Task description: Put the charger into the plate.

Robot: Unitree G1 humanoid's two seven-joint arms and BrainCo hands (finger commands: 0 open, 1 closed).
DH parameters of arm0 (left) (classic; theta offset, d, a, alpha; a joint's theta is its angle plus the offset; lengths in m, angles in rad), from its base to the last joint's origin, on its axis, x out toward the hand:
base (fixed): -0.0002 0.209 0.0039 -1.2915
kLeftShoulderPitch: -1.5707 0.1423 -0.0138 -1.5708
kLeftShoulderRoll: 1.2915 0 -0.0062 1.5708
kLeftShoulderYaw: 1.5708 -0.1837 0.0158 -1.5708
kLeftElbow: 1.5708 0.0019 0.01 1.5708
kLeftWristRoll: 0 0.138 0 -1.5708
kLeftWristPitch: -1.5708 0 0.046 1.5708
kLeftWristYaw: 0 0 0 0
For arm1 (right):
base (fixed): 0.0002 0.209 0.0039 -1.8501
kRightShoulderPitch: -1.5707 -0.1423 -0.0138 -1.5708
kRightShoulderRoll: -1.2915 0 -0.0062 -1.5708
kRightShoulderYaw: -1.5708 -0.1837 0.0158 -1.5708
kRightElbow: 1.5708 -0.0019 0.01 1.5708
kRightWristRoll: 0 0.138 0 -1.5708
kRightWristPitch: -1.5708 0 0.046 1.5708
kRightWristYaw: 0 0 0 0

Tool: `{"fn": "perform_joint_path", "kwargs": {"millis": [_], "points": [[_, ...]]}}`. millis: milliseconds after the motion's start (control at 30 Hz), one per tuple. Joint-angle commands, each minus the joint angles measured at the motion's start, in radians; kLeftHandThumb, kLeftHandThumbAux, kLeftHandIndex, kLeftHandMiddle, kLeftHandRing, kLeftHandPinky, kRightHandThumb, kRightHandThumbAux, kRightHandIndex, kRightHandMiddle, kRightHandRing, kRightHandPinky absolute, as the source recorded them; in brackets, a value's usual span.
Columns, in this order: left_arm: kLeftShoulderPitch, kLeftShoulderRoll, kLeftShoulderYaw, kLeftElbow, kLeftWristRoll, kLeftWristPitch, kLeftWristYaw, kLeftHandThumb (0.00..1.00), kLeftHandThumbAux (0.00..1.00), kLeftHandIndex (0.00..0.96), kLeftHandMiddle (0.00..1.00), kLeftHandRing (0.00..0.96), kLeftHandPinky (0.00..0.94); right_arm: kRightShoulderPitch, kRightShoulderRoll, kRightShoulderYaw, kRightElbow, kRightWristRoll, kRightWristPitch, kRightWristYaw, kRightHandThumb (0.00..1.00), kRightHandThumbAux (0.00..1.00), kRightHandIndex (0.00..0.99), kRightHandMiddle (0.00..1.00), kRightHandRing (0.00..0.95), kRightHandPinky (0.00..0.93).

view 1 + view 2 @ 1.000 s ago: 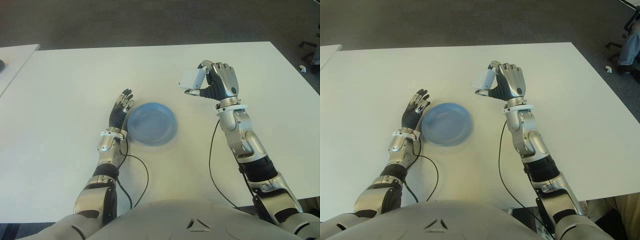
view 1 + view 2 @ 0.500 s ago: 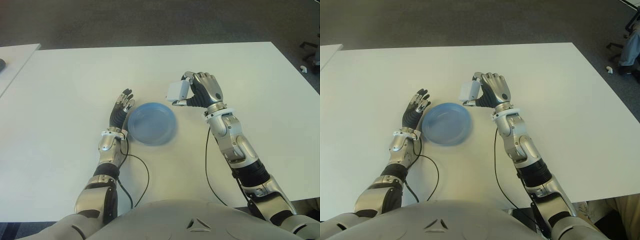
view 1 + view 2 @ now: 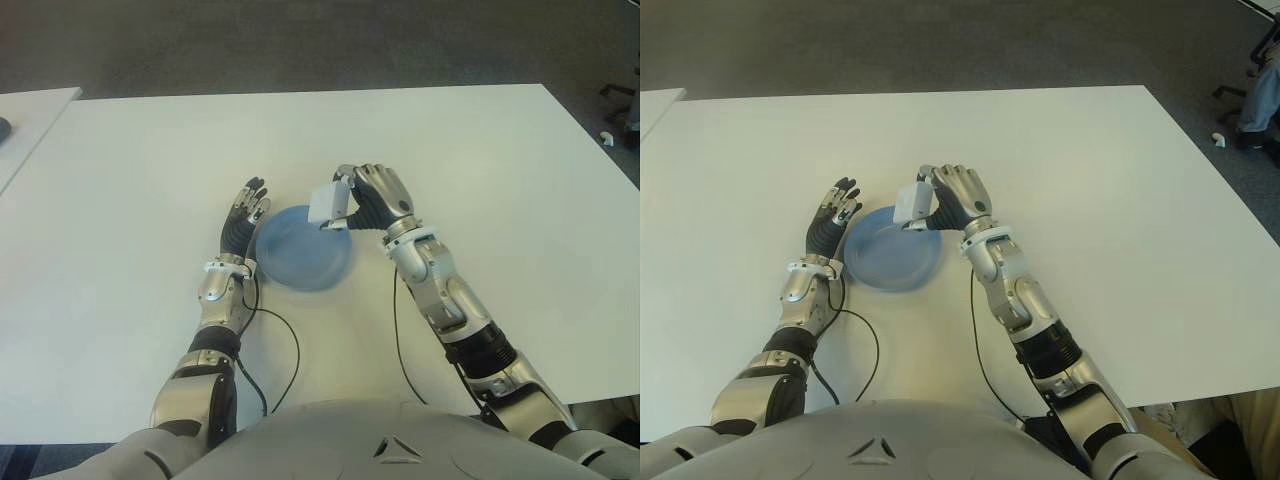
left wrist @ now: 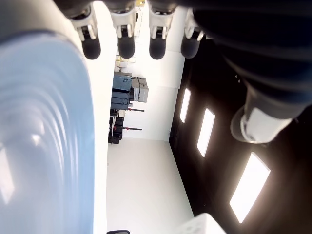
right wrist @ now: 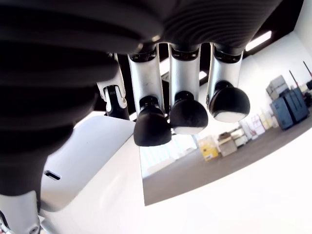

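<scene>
We see the left hand (image 3: 243, 218) just beside the left rim of the plate (image 3: 300, 262), forearm running from the near edge of the desk (image 3: 130, 170) toward its middle, w/ fingers extended and loosely spread, grasping nothing. In the left wrist view the fingertips (image 4: 126, 46) hang free next to the plate's blue rim (image 4: 58, 146); we can't tell whether they touch it. A thin black cable (image 3: 285, 345) loops on the desk near the left forearm.

The plate is blue, round, shallow, sitting approx. mid-desk, somewhat nearer the near edge than the far one. We see nothing lying in it: bare blue inside.

The right hand (image 3: 372, 196) comes in from the near-right side of the desk, forearm angled up-left, palm turned toward the plate, index finger and thumb pinching the charger (image 3: 327, 203). The charger is a small white block, held above the plate's far-right rim, not resting on plate or desk. Its broad flat face points left, toward the left hand; it looks roughly upright, slightly tilted, long axis approx. vertical. In the right wrist view only the index fingertip closes on the white charger body (image 5: 83, 161), thumb on the other side, so the grip is clamped on it.
</scene>
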Motion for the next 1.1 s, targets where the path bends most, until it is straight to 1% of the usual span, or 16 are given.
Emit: {"fn": "perform_joint_path", "kwargs": {"millis": [33, 200, 433, 533, 567, 600, 633, 667, 733, 833, 867, 933, 967, 1033, 1067, 1100], "points": [[0.045, -0.021, -0.001, 0.025, -0.001, 0.051, 0.013, 0.073, 0.521, 0.0, 0.031, 0.008, 0.0, -0.021, 0.033, 0.013, 0.08, 0.03, -0.031, -0.008, 0.742, 0.708, 0.441, 0.85, 0.856, 0.868], [0.048, -0.022, 0.0, 0.018, -0.003, 0.059, 0.011, 0.07, 0.515, 0.0, 0.033, 0.009, 0.0, -0.044, 0.061, 0.021, 0.156, 0.04, -0.06, -0.031, 0.74, 0.708, 0.441, 0.846, 0.852, 0.865], [0.054, -0.022, 0.002, 0.011, -0.004, 0.074, 0.011, 0.051, 0.497, 0.0, 0.049, 0.018, 0.0, -0.099, 0.109, 0.037, 0.312, 0.052, -0.113, -0.095, 0.738, 0.708, 0.441, 0.842, 0.849, 0.869], [0.055, -0.029, 0.005, 0.005, -0.016, 0.073, -0.003, 0.04, 0.5, 0.0, 0.036, 0.013, 0.0, -0.058, 0.066, 0.019, 0.204, 0.032, -0.092, -0.073, 0.738, 0.707, 0.441, 0.829, 0.841, 0.854], [0.054, -0.034, 0.015, 0.002, -0.044, 0.089, -0.032, 0.038, 0.502, 0.0, 0.03, 0.01, 0.0, -0.052, 0.059, 0.02, 0.189, 0.008, -0.083, -0.094, 0.738, 0.707, 0.441, 0.825, 0.838, 0.848], [0.054, -0.037, 0.023, -0.001, -0.064, 0.101, -0.053, 0.03, 0.488, 0.0, 0.024, 0.008, 0.005, -0.051, 0.058, 0.023, 0.187, -0.008, -0.078, -0.111, 0.737, 0.707, 0.442, 0.806, 0.823, 0.823], [0.049, 0.004, 0.04, 0.067, -0.067, 0.089, -0.086, 0.019, 0.468, 0.0, 0.015, 0.005, 0.014, -0.069, 0.073, 0.035, 0.237, 0.002, -0.09, -0.109, 0.735, 0.706, 0.443, 0.779, 0.802, 0.785], [0.045, 0.036, 0.053, 0.118, -0.067, 0.078, -0.108, 0.024, 0.496, 0.0, 0.011, 0.006, 0.009, -0.082, 0.085, 0.044, 0.274, 0.012, -0.1, -0.104, 0.734, 0.706, 0.442, 0.777, 0.808, 0.802], [0.05, 0.03, 0.038, 0.098, -0.045, 0.066, -0.088, 0.026, 0.514, 0.0, 0.012, 0.005, 0.004, -0.089, 0.105, 0.044, 0.311, 0.04, -0.104, -0.095, 0.734, 0.706, 0.442, 0.784, 0.815, 0.825], [0.054, 0.0, 0.019, 0.049, -0.032, 0.067, -0.061, 0.024, 0.521, 0.0, 0.015, 0.005, 0.001, -0.089, 0.113, 0.037, 0.322, 0.059, -0.108, -0.101, 0.735, 0.706, 0.442, 0.797, 0.823, 0.846], [0.054, -0.006, 0.015, 0.038, -0.029, 0.07, -0.053, 0.022, 0.519, 0.0, 0.017, 0.005, 0.0, -0.094, 0.114, 0.036, 0.337, 0.065, -0.121, -0.11, 0.736, 0.707, 0.441, 0.802, 0.824, 0.847], [0.054, -0.012, 0.011, 0.023, -0.025, 0.076, -0.043, 0.02, 0.514, 0.0, 0.023, 0.007, 0.0, -0.104, 0.112, 0.038, 0.365, 0.071, -0.145, -0.126, 0.734, 0.706, 0.44, 0.783, 0.793, 0.782], [0.055, -0.014, 0.01, 0.019, -0.024, 0.078, -0.04, 0.019, 0.512, 0.0, 0.026, 0.009, 0.0, -0.108, 0.111, 0.039, 0.375, 0.072, -0.154, -0.133, 0.733, 0.707, 0.438, 0.763, 0.762, 0.729], [0.057, -0.014, 0.009, 0.012, -0.022, 0.083, -0.035, 0.018, 0.509, 0.0, 0.028, 0.01, 0.0, -0.116, 0.106, 0.044, 0.395, 0.061, -0.168, -0.152, 0.732, 0.707, 0.436, 0.746, 0.735, 0.682], [0.059, -0.014, 0.008, 0.008, -0.021, 0.086, -0.032, 0.017, 0.507, 0.0, 0.029, 0.01, 0.0, -0.123, 0.1, 0.05, 0.413, 0.049, -0.176, -0.166, 0.718, 0.705, 0.43, 0.654, 0.676, 0.617], [0.06, -0.014, 0.007, 0.005, -0.02, 0.088, -0.03, 0.016, 0.505, 0.0, 0.028, 0.009, 0.0, -0.128, 0.095, 0.055, 0.428, 0.04, -0.184, -0.176, 0.674, 0.643, 0.38, 0.563, 0.586, 0.551]]}}
